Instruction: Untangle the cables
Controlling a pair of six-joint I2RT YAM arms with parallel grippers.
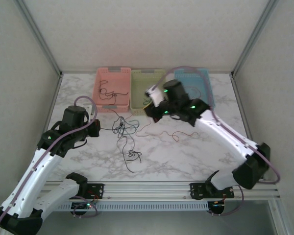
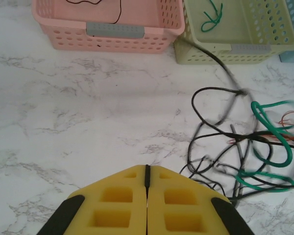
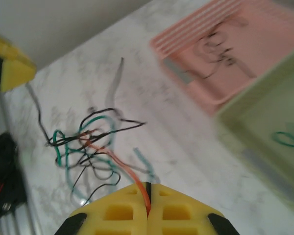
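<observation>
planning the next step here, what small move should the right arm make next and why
Probably a short, slow pull up and away from the tangle. The right pincer is shut on the orange cable, which runs straight back into that tangle, so it isn't free yet. The left pincer is shut on a black cable.

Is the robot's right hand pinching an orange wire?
Yes, the orange wire runs straight into the seam between the closed fingers of the right gripper.
</observation>
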